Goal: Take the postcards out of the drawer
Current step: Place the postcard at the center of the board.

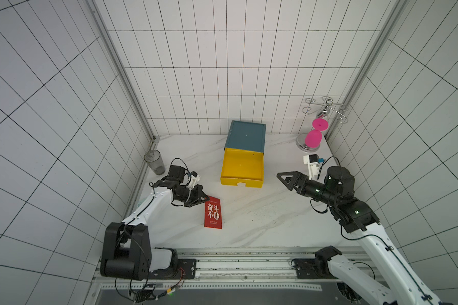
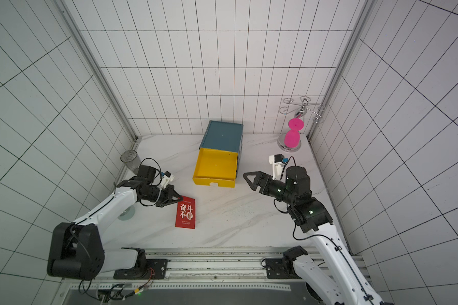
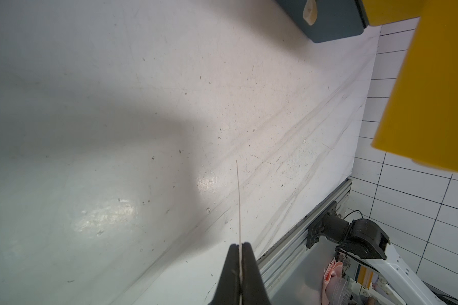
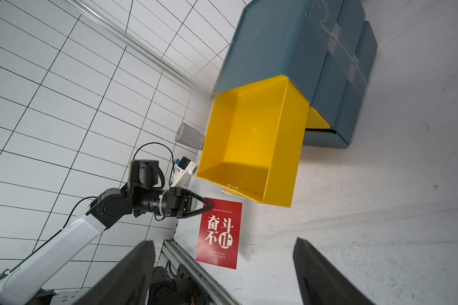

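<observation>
One red postcard [image 1: 213, 215] lies outside the yellow drawer [image 1: 230, 182], low over the counter [image 1: 262, 224] just in front of it. We find the left tool [image 1: 207, 198] clamped on its corner. The right tool [image 1: 279, 175] stands wide open and empty.

The drawer [image 1: 241, 166] is drawn out before the cabinet [image 1: 245, 136] at the table's [image 1: 262, 224] back. A postcard [image 1: 213, 215] is seen before it, leftward (nearer the front edge). A cup [image 1: 154, 161] is set far left, a stand [image 1: 300, 145] in the right back corner.
</observation>
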Robot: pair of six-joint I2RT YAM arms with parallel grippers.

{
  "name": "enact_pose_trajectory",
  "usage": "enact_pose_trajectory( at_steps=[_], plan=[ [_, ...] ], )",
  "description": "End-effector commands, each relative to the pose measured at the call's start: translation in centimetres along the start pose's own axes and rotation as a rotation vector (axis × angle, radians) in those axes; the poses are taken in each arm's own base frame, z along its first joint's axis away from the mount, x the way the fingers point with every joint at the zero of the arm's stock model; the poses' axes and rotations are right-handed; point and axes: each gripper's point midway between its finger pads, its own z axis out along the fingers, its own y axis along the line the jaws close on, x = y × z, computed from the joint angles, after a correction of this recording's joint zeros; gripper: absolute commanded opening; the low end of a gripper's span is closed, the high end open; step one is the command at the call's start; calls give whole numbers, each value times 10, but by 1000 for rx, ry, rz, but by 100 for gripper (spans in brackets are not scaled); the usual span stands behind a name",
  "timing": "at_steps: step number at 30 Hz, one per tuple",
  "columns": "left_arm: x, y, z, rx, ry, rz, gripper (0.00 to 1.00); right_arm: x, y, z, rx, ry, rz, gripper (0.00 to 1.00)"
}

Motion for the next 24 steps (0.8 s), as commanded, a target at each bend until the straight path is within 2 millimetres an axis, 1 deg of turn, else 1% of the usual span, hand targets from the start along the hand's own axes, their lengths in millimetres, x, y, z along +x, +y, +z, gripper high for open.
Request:
enact_pose_trajectory(
  at_steps=[1, 8, 18, 21, 24],
  plan=[
    [-18, 1, 3, -28, -51, 55, 0, 6, -5, -5, 5, 10, -8, 86],
    [-22, 14, 20, -57, -18, 56, 0, 14, -13, -7, 21, 25, 7, 86],
    [-32, 32, 29, -144, -18, 58, 0, 15, -15, -10, 27, 18, 2, 86],
    [-33, 39, 32, -200, -13, 71, 1, 16, -17, -11, 34, 15, -2, 86],
    [-31, 42, 36, -223, 10, 84, 4, 17, -18, -12, 39, 13, -5, 86]
  ],
)
